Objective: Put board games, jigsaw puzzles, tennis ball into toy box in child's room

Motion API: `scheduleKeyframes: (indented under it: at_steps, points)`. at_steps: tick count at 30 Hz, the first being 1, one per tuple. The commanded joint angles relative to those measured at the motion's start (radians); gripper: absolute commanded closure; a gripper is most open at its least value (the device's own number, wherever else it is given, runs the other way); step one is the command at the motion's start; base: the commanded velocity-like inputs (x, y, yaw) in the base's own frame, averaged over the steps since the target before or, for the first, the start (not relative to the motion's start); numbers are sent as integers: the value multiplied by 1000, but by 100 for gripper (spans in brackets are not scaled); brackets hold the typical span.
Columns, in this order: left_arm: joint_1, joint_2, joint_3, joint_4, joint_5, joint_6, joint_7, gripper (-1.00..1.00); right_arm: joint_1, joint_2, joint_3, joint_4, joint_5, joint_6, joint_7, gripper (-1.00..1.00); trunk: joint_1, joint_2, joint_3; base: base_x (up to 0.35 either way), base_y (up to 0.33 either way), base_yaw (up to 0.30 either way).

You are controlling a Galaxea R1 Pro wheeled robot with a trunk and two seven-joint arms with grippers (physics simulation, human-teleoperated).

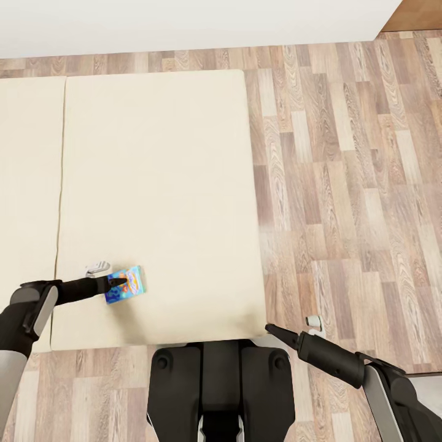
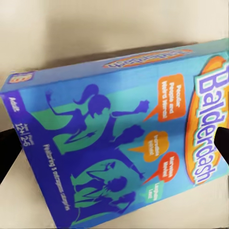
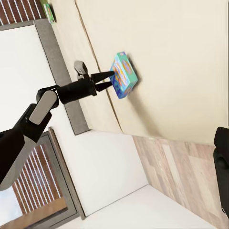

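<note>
Reaching in from the near left corner of the bed, the left pincer sits at the blue board game, which is raised above the beige mattress close to the near edge and just beside the seam that splits the mattress lengthwise. Head view: dark fingertips overlap the box's left end, low and level with it. Judgement: the approach comes from the side because the box is thin and flat; taking it across its width by the edges is the sensible grip.

Left wrist view: the cover is close up, "Balderdash" legible, dark blurred finger tips at both sides of the picture, straddling the box. Jaws are parted about as wide as the box; whether the pads already press on its edges I cannot tell. The box is off the mattress.

Right wrist view gives what the others lack: a side-on look at the left arm and its two pointed fingers meeting the end of the game box, plus the grey-brown bed frame along the mattress edge. At the far end of the bed a small green-white item shows, possibly a second game; too small to confirm.

Right pincer hangs idle past the near right corner of the bed, over the wooden floor, holding nothing; its fingers look drawn together to a point.
</note>
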Motion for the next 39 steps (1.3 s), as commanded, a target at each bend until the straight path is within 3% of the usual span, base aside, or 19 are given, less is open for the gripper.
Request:
scheduleKeyframes:
  at_steps: [1, 11, 39]
  points:
    - [0, 0, 1, -1, 6, 0, 0, -100, 0, 0, -1, 0, -1, 5, 2, -100, 1, -2, -1, 0, -51, 0]
    - [5, -3, 0, -1, 6, -36, -2, -100, 0, 0, -1, 0, -1, 5, 2, -100, 1, -2, -1, 0, -51, 0]
    - [5, -13, -1, -13, 6, -37, -3, -100, 0, 0, -1, 0, -1, 5, 3, -100, 1, -2, -1, 0, -154, 0]
